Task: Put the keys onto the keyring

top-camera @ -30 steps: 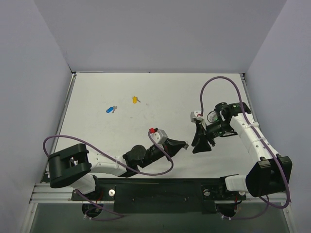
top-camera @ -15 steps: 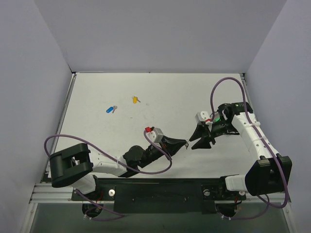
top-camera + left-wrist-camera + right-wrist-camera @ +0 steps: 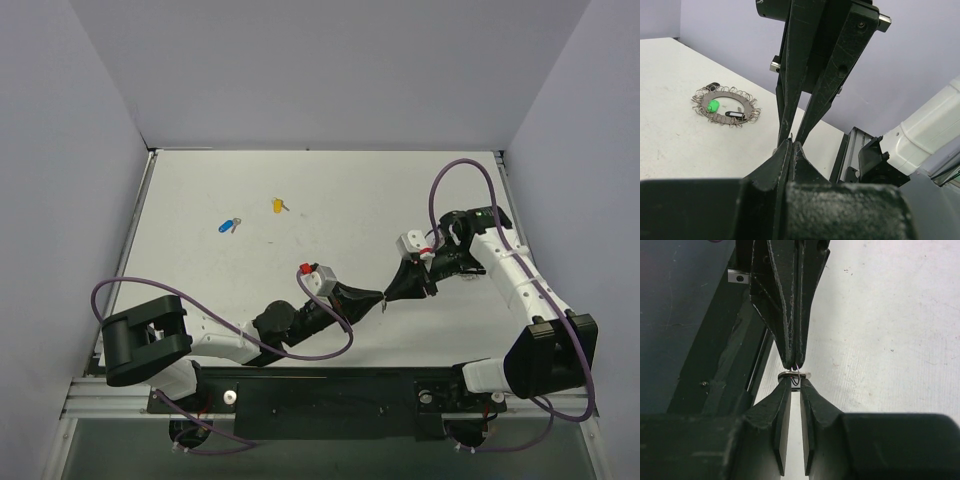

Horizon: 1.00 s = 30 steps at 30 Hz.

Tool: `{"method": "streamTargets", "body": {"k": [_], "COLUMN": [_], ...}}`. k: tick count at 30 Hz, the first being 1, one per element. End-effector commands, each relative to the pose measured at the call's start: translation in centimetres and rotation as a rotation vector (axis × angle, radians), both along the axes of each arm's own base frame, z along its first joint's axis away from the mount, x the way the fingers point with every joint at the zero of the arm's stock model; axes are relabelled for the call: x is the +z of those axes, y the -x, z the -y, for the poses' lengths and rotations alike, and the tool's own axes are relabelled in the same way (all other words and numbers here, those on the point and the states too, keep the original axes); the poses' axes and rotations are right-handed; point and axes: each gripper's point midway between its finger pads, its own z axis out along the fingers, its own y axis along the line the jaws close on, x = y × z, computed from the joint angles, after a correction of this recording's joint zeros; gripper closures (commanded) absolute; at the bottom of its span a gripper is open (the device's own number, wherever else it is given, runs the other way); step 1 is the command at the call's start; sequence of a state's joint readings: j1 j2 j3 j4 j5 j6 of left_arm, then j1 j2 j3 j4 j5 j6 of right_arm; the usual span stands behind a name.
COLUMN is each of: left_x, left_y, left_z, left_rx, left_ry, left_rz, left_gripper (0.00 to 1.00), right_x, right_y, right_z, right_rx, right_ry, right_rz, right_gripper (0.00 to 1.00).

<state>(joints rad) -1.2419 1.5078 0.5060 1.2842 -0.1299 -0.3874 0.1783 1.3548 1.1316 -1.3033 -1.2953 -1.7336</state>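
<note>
Close to the arms' side of the white table (image 3: 330, 200), the two black tools meet tip to tip. The left tool (image 3: 381, 296) is clenched tight, and a small thin wire keyring (image 3: 795, 377) sticks out from its tip. The right tool (image 3: 393, 292) points at it from the other side. Its two fingers (image 3: 784, 390) have only a thin gap between them, and the keyring pokes into that gap. I cannot tell if the right tool is pinching it or not. A bit past the tools, the left wrist view shows a round grey ring-shaped thing (image 3: 729, 93) with curly wire around its edge, flat on the table. A green key (image 3: 713, 105) lies on it. Farther back on the left side lies the blue key (image 3: 227, 226). The yellow key (image 3: 277, 205) lies near it, a little farther back.
</note>
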Motion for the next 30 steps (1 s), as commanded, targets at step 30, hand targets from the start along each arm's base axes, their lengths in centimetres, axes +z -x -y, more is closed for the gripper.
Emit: {"method": "streamTargets", "body": {"k": [30], "left_x": [1.5], "left_y": [0.1], "left_z": [-0.4], "left_rx": [-0.004], "left_ry": [0.086], "left_rz": [0.019], "left_gripper": [1.0], "right_x": [2.7], "right_y": [4.5], "right_z": [-0.3], "right_rx": [0.002], "right_ry": [-0.003], "right_rz": [-0.269], "right_gripper": [0.92]}}
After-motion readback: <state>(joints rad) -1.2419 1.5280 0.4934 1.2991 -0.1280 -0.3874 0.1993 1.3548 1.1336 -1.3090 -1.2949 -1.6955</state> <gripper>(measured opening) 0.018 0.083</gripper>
